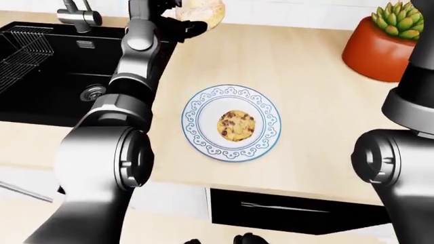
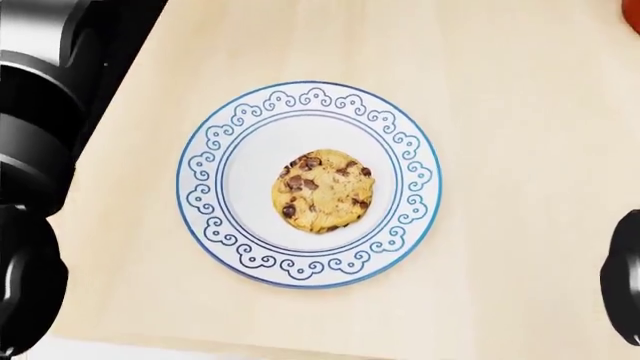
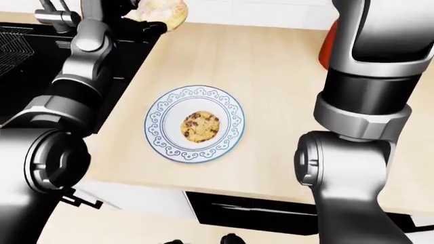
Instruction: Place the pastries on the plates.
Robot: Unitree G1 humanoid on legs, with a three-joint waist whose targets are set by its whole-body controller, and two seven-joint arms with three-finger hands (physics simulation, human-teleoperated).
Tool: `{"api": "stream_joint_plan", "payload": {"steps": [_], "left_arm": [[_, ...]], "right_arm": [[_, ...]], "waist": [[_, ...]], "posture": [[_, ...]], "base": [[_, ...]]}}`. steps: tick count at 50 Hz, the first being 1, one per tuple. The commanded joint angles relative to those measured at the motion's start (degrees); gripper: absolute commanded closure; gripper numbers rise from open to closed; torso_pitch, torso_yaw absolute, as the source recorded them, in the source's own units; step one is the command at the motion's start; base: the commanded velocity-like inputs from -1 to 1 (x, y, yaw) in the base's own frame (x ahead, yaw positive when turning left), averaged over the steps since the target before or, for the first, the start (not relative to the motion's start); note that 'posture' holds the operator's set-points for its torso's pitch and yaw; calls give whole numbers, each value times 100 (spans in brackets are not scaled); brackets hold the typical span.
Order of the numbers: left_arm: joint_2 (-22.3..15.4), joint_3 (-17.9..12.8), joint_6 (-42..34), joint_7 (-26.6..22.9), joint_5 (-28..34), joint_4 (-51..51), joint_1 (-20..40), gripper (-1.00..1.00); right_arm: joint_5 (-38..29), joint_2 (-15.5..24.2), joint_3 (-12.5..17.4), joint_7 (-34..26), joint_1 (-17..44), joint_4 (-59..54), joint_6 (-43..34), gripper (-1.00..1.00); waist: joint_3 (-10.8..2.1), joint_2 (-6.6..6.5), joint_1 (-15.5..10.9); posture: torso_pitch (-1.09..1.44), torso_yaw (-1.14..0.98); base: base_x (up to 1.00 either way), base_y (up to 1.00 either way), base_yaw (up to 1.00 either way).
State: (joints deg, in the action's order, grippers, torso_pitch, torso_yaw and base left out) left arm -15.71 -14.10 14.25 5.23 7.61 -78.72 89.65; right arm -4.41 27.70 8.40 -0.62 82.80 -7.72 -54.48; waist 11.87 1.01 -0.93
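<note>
- While a chocolate-chip cookie (image 2: 322, 190) lies at the centre of a blue-patterned plate (image 2: 205, 176), the robot's left arm (image 1: 136, 66) reaches toward the top edge of the pale wooden counter (image 1: 319, 96).
- The plate sits near the counter's left edge, just beside the black sink (image 1: 47, 76).
- At the top of the left-eye view, the left hand (image 1: 186, 20) is at a pale round pastry (image 1: 203, 11); its dark fingers appear to be curled under it, though the frame edge cuts off much of the grip.
- The right arm (image 3: 366, 91) rises along the right side of the right-eye view; its hand is out of the picture.
- A potted succulent (image 1: 390, 38) in an orange-red pot stands at the counter's top right corner.
- A tap (image 1: 78, 12) and wire rack (image 1: 24, 51) show at the sink.
</note>
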Motion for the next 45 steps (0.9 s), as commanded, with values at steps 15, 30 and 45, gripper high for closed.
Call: {"api": "stream_joint_plan", "payload": {"steps": [15,30,45], "left_arm": [[-147,94,113,-122,-147,292,408,100],[-283,176,76,-274,-317,384,344,100],[-541,319,-110,-489,-492,695,386,100]], "right_arm": [[-68,71,32,-77,80,498,63,-100],[-65,1,64,-11,60,504,200,-100],[89,-63,87,-74,-29,750,126,-100]], "waist": [[-770,-12,22],[-1027,-35,35],[-1035,-47,44]], "posture": [[5,0],[0,0],[0,0]], "base": [[0,0,0],[0,0,0],[0,0,0]]}}
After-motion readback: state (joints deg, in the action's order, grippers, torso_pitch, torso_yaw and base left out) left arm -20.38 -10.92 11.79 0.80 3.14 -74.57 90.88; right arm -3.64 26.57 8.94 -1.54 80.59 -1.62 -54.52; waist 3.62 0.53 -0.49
